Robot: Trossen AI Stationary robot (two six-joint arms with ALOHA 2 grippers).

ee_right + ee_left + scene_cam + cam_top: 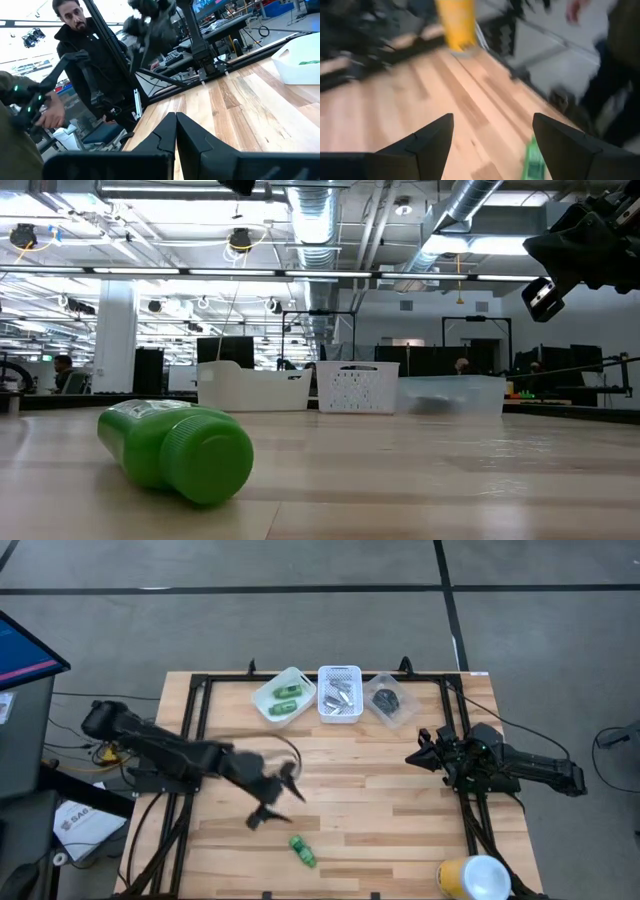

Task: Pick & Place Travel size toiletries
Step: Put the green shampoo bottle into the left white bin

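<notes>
The left gripper (pixel 272 802) hangs over the middle of the table (pixel 400 830) with its fingers (pixel 427 145) spread wide and nothing between them. The green bottle (pixel 303 850) lies on its side on the wood, near the front edge, just beside this gripper and apart from it. The right gripper (pixel 418 755) waits at the right side of the table, fingers pressed together. Three bins stand at the back edge; the left one (pixel 283 697) holds more green bottles.

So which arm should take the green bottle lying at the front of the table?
Left. Its tool is open just beside the green bottle; the right tool is shut, off by the table's right edge.
</notes>
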